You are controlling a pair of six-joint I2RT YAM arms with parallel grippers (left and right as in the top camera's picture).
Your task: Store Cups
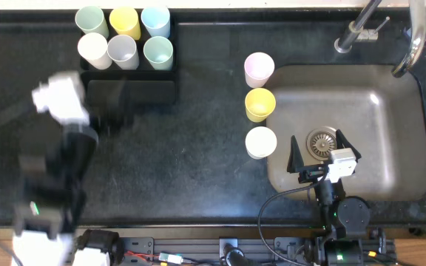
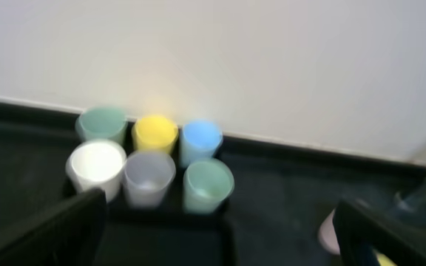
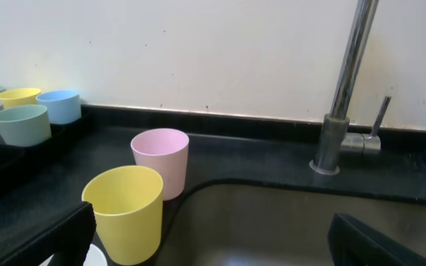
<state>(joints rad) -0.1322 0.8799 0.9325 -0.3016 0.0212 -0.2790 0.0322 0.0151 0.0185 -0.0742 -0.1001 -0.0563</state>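
Left hand point(image 2: 220, 207) wide and empty, near the black tray point(image 1: 132, 92) at the surface's back left corner; right hand point(image 1: 321, 150) wide too, over the steel sink point(image 1: 390, 96). Smooth tapered pink cup point(image 1: 259, 69), yellow cup point(image 1: 259, 104) and white cup point(image 1: 260, 142) lined along the sink's left rim, probably awaiting the tray's free front half.

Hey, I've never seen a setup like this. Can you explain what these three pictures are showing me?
It is a robot with two arms, each ending in a two-finger gripper. One picture looks down from above the dark counter. The other two come from cameras on each arm's wrist. A black tray holds six cups. A pink cup, a yellow cup and a white cup stand loose along the left rim of the sink, near a tap. The left gripper faces the tray, and the right gripper hangs over the sink. Both are open and hold nothing.
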